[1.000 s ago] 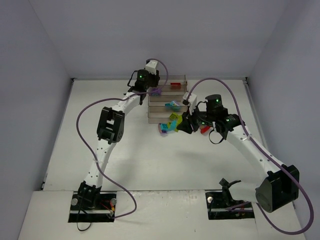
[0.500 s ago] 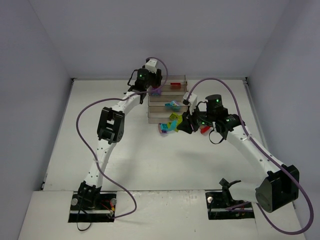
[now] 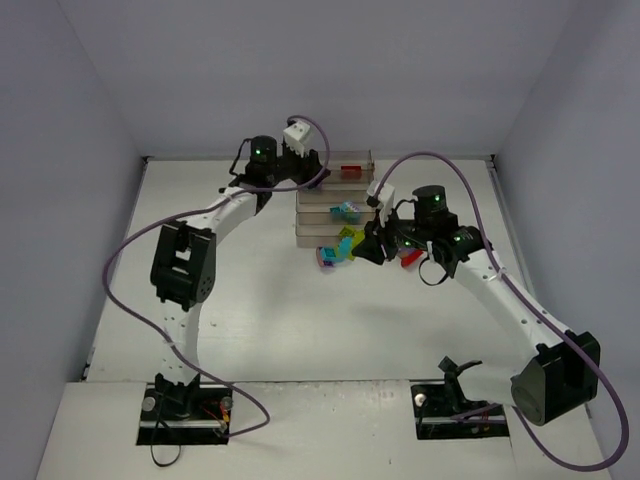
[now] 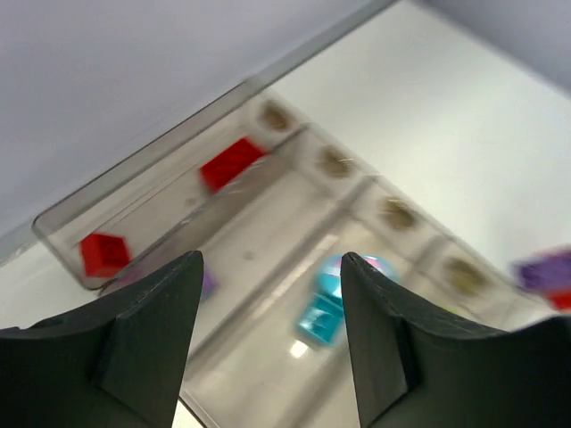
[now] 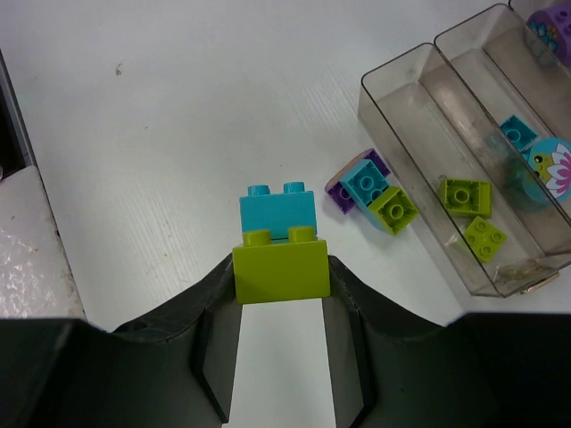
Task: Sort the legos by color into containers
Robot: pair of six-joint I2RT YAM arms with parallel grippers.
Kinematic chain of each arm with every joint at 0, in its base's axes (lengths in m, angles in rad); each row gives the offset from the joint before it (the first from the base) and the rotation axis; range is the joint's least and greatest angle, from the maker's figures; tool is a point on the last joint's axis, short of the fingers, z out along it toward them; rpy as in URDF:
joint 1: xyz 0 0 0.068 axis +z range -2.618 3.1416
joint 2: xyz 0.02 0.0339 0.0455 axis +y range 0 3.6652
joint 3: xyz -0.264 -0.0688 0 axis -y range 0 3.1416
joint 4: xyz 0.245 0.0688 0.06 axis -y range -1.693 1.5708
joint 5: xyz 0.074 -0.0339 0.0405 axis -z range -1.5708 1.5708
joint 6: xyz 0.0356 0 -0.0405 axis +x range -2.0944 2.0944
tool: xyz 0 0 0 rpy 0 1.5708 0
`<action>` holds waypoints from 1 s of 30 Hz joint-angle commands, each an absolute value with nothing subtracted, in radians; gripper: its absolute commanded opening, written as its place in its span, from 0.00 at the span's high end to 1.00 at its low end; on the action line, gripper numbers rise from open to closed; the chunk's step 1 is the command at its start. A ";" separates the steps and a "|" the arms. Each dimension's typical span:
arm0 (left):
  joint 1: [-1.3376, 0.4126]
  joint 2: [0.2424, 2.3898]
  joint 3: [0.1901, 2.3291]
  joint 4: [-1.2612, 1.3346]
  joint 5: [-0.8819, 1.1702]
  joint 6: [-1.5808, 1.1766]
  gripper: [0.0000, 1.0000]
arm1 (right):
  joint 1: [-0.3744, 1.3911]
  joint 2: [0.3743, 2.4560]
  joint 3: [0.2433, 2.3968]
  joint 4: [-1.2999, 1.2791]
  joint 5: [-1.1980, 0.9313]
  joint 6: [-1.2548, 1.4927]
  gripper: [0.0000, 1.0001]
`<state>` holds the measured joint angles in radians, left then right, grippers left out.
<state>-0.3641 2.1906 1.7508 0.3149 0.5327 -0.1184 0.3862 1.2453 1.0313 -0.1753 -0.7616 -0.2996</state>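
The right gripper (image 5: 280, 287) pinches a lime brick (image 5: 279, 272) with a cyan brick (image 5: 277, 207) stacked on top, held above the white table (image 5: 161, 134). To its left in the scene a small cluster of purple, cyan and lime bricks (image 5: 370, 189) lies on the table, the pieces touching, just beside the nearest tray (image 5: 401, 111) of the rack (image 3: 335, 205). That tray holds two loose lime bricks (image 5: 465, 193). The tray behind it holds a loose cyan brick (image 5: 517, 131) and a round cyan piece with a flower print (image 5: 553, 165).

The left gripper (image 4: 272, 330) has its fingers spread with nothing between them and hangs over the far end of the rack. Below it the farthest tray (image 4: 169, 209) holds two red bricks (image 4: 231, 162), well apart.

The rack stands at the far middle of the table. The tabletop is matte white, marked by one small dark speck (image 5: 119, 67). Plain pale grey walls (image 3: 400, 70) close it in on the left, far and right sides.
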 commanded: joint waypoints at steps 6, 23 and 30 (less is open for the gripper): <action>-0.296 1.789 1.556 0.212 1.188 -0.022 0.43 | 0.382 1.238 1.108 -0.121 -0.897 -0.354 1.00; -0.409 1.565 1.494 -0.419 1.259 0.388 0.43 | 0.426 1.304 1.178 -0.192 -1.019 -0.419 1.00; -0.466 1.566 1.502 -0.422 1.261 0.402 0.43 | 0.445 1.327 1.192 -0.199 -1.029 -0.420 1.00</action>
<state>-0.4614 1.6173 1.4788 -0.4316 1.2140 0.3553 0.4362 1.3319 1.1381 -0.2226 -0.9810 -0.4061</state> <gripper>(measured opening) 0.569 0.338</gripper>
